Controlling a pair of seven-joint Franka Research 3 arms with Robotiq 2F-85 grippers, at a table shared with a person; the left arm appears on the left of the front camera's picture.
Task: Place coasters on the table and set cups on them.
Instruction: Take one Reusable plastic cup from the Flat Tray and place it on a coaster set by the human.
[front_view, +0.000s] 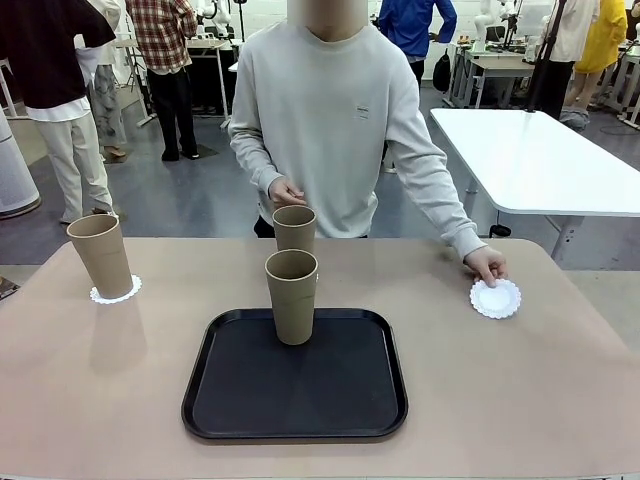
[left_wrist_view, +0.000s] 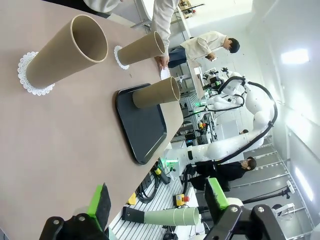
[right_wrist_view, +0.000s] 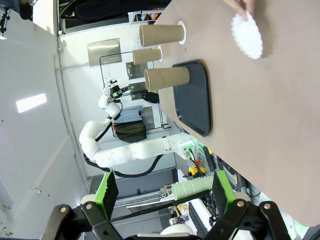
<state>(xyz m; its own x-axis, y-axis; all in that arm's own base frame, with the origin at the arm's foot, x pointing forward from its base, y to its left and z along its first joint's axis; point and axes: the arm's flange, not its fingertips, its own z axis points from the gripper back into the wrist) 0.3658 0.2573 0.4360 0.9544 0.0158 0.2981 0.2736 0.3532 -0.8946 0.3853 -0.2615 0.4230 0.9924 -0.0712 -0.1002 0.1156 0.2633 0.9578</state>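
A: Start at the fingers. How does the left gripper (left_wrist_view: 158, 202) stand?

B: Its two fingers (left_wrist_view: 100, 205) are spread wide, with nothing between the green pads. It hangs back from the near edge of the table (front_view: 520, 390) and touches nothing.

A: And the right gripper (right_wrist_view: 165, 195)?

B: The same. Its fingers (right_wrist_view: 222, 192) are wide apart and empty, well back from the cups.

A: Where are the cups?

B: There are three, all upright. The left cup (front_view: 100, 255) stands on the left coaster (front_view: 115, 292), near the table's left edge, with the lacy rim showing around its base. The far cup (front_view: 294, 228) stands on the table just beyond the tray (front_view: 300, 400), in front of the person. In the left wrist view the far coaster (left_wrist_view: 118, 56) shows at its base. The tray cup (front_view: 291, 296) stands directly on the black tray, toward its far edge, in line with the far cup.

A: And the third coaster?

B: The right coaster (front_view: 496, 298) is at the right side, its far edge held up off the table, well apart from the tray, with no cup on it. The person's hand (front_view: 487, 264) reaches down to it, fingertips holding its far rim.

A: The person's other hand (front_view: 285, 192)?

B: It is loosely curled in front of the body, above the far cup and not touching it.

A: Anything behind?

B: A white table (front_view: 530, 160) stands beyond the right corner.
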